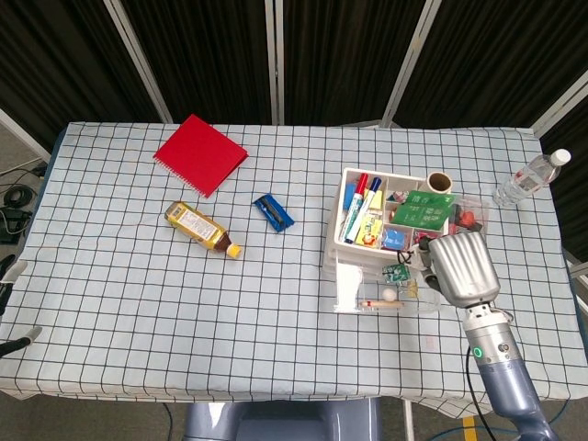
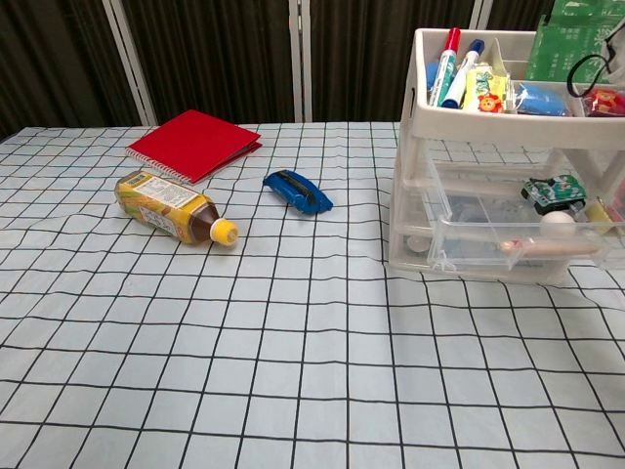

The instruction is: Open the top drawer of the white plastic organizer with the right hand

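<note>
From the head view, the white plastic organizer (image 1: 390,234) stood on the checked table (image 1: 138,294) toward its right side, its top tray packed with markers and small packets, and a clear drawer (image 1: 386,292) stuck out of its near face, showing a small green toy car, a white ball and a wooden stick inside. The right hand (image 1: 462,268) sat just beside the organizer's right front corner, back of the hand toward the camera; its fingers were hidden underneath, so I could not tell how far they were curled, though they held a white thing with a black loop, and the hand did not appear to be on the drawer front. Only the left hand's fingertips showed, at the head view's left edge. A red notebook (image 1: 199,153), a tea bottle (image 1: 202,229) lying on its side, a blue packet (image 1: 274,211) and a water bottle (image 1: 531,182) lay well apart from the work. From the chest view, the organizer (image 2: 508,127) filled the right edge, and a drawer (image 2: 518,239) stood pulled well forward with the same toy car and ball in it. I judged the pull itself done, with the white thing from the drawer still to be carried off and put down, though which tier that drawer belonged to was hard to settle here.
</note>
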You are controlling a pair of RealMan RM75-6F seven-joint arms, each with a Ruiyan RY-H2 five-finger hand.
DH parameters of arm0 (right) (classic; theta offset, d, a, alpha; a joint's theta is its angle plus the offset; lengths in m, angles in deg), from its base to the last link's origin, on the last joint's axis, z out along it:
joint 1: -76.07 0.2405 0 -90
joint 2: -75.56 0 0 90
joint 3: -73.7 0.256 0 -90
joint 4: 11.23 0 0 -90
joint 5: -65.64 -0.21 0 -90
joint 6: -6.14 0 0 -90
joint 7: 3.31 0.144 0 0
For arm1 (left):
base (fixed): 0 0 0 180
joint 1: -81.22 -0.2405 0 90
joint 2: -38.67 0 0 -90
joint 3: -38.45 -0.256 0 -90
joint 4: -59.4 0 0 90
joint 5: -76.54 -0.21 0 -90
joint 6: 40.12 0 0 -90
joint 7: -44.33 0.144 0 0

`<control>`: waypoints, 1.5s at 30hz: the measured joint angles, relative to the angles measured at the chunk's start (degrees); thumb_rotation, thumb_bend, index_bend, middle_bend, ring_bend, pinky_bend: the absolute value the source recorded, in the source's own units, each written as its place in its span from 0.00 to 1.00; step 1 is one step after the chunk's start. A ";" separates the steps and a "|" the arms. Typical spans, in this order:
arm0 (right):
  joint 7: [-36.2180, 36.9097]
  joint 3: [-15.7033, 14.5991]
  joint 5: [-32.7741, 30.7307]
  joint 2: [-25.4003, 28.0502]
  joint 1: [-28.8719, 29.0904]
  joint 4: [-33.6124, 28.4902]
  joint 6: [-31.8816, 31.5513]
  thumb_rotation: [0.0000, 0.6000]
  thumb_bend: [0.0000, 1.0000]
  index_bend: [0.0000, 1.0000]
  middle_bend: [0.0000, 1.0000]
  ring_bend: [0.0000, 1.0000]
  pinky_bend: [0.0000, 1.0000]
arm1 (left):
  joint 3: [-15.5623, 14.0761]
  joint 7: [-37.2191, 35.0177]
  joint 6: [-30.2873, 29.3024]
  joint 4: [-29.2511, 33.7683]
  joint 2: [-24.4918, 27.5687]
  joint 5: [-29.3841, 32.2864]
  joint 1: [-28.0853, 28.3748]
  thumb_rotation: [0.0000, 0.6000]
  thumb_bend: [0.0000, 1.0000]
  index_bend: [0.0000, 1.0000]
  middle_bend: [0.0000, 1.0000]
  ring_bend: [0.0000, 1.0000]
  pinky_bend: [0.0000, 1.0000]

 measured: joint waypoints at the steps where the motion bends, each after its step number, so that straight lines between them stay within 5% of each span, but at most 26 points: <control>1: 0.83 0.12 0.18 0.59 -0.37 0.20 0.00 1.00 0.28 0.72 1.00 1.00 0.83 | 0.00 0.03 0.02 0.00 0.00 0.01 0.01 1.00 0.00 0.00 0.00 0.00 0.00; 19: 10.03 2.73 -3.93 5.69 -5.31 11.17 0.87 1.00 0.28 0.72 1.00 1.00 0.83 | -0.16 0.79 0.16 0.16 -0.17 -0.19 0.02 1.00 0.00 0.00 0.00 0.00 0.00; 28: 5.98 4.65 -10.72 5.08 -5.70 14.05 -0.24 1.00 0.28 0.69 1.00 1.00 0.82 | -0.06 0.72 0.02 0.31 -0.12 0.02 -0.08 1.00 0.00 0.00 0.00 0.00 0.00; 36: 5.44 5.41 -13.27 5.23 -5.75 13.76 1.46 1.00 0.24 0.47 1.00 1.00 0.81 | -0.03 0.88 0.18 0.36 -0.17 0.14 -0.03 1.00 0.00 0.00 0.00 0.00 0.00; 45: 4.65 5.50 -12.61 4.24 -5.95 13.69 0.64 1.00 0.23 0.38 1.00 1.00 0.81 | 0.08 0.57 0.00 0.29 -0.08 0.24 -0.11 1.00 0.00 0.00 0.00 0.00 0.00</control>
